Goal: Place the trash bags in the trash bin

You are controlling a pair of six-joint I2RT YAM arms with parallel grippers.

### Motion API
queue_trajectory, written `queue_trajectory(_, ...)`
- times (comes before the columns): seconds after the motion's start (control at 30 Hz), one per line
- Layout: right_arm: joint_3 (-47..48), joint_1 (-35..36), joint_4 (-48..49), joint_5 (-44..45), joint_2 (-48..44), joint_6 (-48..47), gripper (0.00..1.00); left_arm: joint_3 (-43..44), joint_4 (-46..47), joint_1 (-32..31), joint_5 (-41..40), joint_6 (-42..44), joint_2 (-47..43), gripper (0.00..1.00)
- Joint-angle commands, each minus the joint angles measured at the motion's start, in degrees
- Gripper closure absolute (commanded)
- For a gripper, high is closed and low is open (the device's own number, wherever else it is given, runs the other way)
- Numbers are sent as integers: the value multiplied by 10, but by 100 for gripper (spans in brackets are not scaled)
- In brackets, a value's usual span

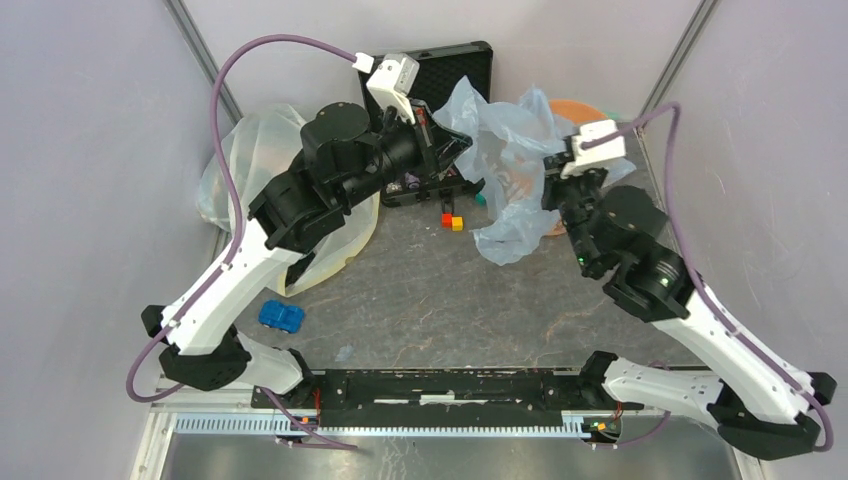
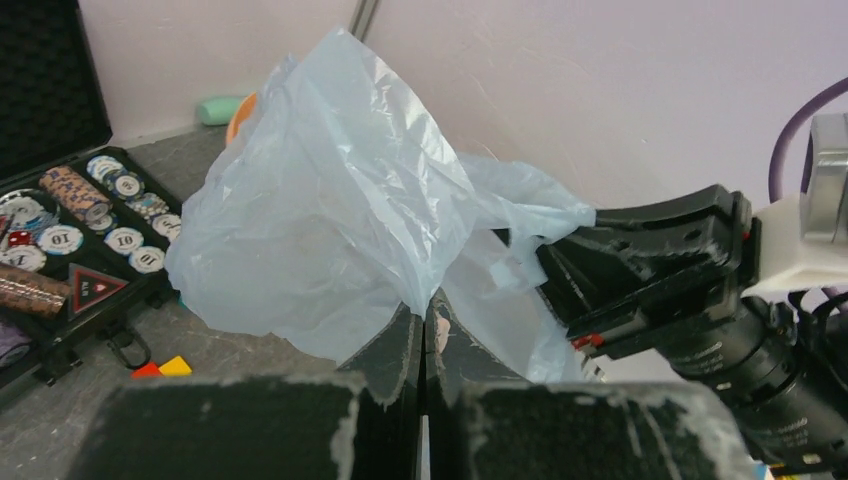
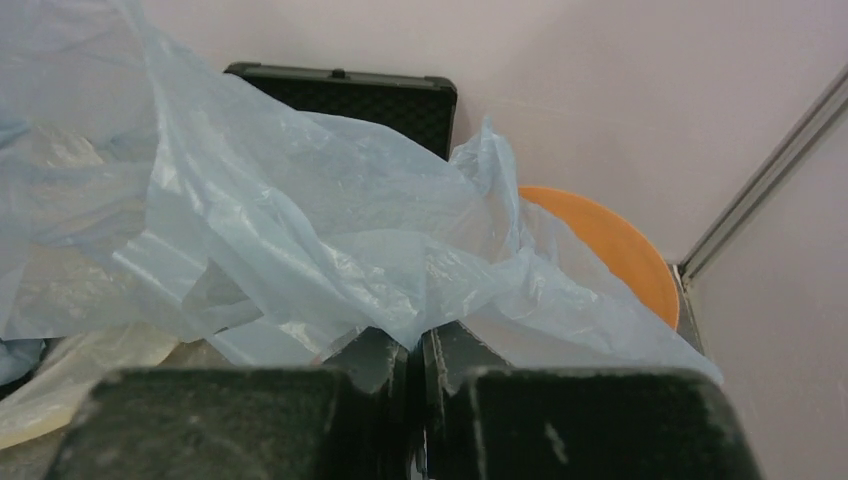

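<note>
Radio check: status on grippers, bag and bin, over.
Left gripper, right gripper shut on blue bag. Bag spread over orange bin, not inside. Black case close by.

Top cam looks down from above the near edge. Both wrist cams face far, close in, sharing the blue bag [image 2: 330, 200].

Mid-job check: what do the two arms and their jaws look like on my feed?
The left arm and right arm match: white lower links, black joints and black rounded upper sections. A purple cable trails along each, and a white camera block sits at each wrist. The jaws are black flat plates with scuffed, whitish edges.
</note>
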Motion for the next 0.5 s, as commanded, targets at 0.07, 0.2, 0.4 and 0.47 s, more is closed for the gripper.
queue_trajectory(0.07,48,0,-20,6,53,-15,48,22,11,21,11,-21,11,98)
queue_trajectory(0.2,74,0,-42,-38,49,-5,14,15,18,48,49,-35,25,98)
queue_trajectory(0.4,116,0,-74,-165,23,-3,2,-1,42,72,83,-41,32,98)
queue_trajectory(0.47,128,0,-80,-195,17,-8,2,-1,46,78,90,-43,36,98)
